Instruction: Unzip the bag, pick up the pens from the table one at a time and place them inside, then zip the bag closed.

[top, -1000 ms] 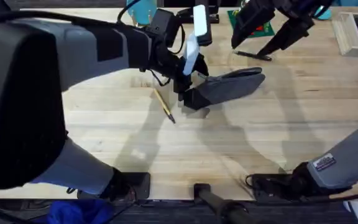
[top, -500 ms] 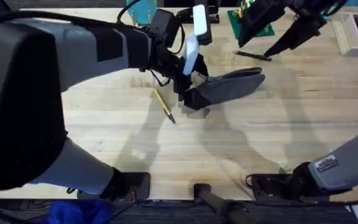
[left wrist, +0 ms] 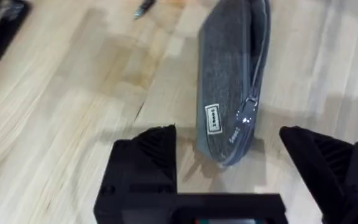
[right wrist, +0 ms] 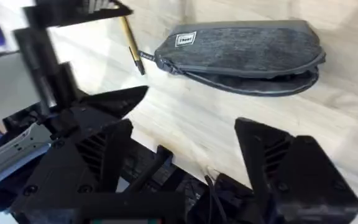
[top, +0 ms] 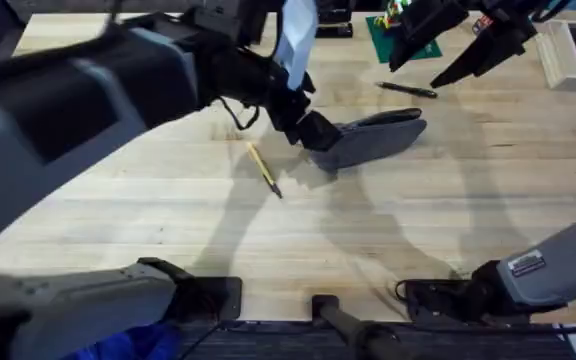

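Toward the table's (top: 168, 230) far edge, both grippers are released; left gripper (left wrist: 229, 146) should move clear of the bag's (left wrist: 229, 74) zipper pull.

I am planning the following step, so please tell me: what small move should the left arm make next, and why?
Probably raise the left gripper and move its open fingers away from the near end of the grey pouch. That end, with the zipper pull, lies between them and looks ungripped, and the zipper looks open.
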`<state>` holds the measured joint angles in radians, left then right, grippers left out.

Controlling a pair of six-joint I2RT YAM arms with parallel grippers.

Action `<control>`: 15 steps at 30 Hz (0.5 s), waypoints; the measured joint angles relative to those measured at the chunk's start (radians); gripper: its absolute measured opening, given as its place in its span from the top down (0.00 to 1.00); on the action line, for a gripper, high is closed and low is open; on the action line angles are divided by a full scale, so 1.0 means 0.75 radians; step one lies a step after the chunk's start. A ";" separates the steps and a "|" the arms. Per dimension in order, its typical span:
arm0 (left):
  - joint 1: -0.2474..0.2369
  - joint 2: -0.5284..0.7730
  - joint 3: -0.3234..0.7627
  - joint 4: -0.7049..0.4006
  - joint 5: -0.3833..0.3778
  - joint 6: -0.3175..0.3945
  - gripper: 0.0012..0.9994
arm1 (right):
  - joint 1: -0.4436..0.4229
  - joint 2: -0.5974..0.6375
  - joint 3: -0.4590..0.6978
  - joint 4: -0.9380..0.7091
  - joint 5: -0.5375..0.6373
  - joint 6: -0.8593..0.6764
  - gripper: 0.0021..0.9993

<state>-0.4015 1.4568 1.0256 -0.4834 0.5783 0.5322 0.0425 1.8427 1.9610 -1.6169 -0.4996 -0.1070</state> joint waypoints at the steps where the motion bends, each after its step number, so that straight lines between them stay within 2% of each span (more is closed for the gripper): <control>1: 0.000 -0.031 0.000 -0.010 -0.023 -0.035 0.00 | 0.000 -0.002 0.001 0.000 0.000 0.003 0.00; 6: 0.000 -0.172 0.000 -0.073 -0.112 -0.176 0.00 | 0.000 -0.030 0.017 0.000 0.004 0.014 0.00; 15: -0.050 -0.392 0.000 -0.328 -0.151 -0.288 0.00 | 0.000 -0.052 0.070 -0.001 0.004 0.048 0.00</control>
<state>-0.4388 1.1627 1.0256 -0.7292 0.4648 0.3163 0.0425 1.8038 2.0136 -1.6173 -0.4966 -0.0708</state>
